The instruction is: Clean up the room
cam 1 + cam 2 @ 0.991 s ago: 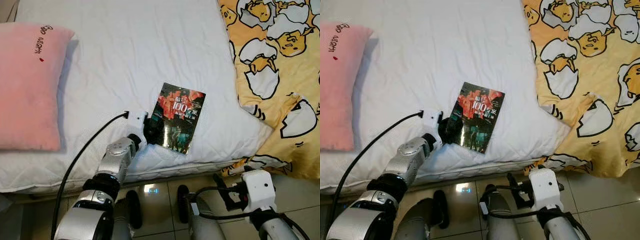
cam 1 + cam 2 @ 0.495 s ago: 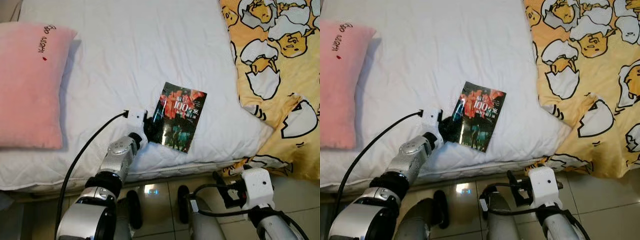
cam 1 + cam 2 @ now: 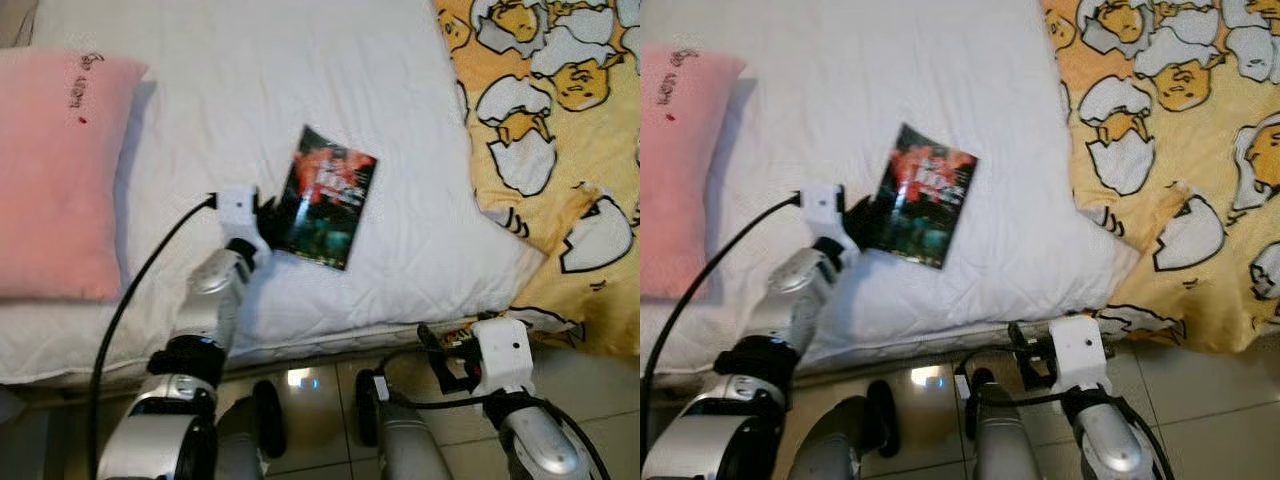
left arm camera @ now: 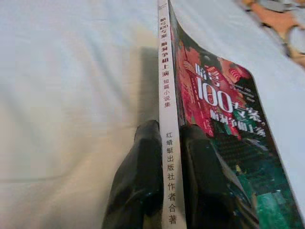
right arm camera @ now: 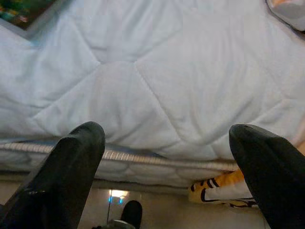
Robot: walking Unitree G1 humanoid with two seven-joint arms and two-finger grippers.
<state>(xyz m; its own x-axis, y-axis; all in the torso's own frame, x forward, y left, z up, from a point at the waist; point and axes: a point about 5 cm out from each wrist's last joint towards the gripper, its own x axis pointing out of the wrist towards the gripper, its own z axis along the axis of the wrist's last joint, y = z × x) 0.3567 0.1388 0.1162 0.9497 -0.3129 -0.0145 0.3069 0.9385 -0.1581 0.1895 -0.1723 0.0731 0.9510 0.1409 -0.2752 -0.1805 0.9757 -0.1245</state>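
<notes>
Thin paperback book with a dark red-and-green glossy cover and white spine [image 3: 325,197] sits over the white quilted mattress [image 3: 300,90], near its front edge, long axis running roughly front to back and leaning a bit to the robot's right at the far end; the spine edge faces the left arm. Left gripper [image 4: 167,157] is clamped on the spine, one black finger [image 4: 143,167] on each side, near the book's nearer left corner. The book is lifted off the mattress. Cover text is partly readable, the bottom is cut off in the left wrist view. Right gripper [image 5: 167,162] hangs low by the bed's front edge, fingers spread wide, holding nothing. Pink plush pillow [image 3: 55,170] lies on the left, yellow cartoon-egg blanket [image 3: 560,120] on the right.
</notes>
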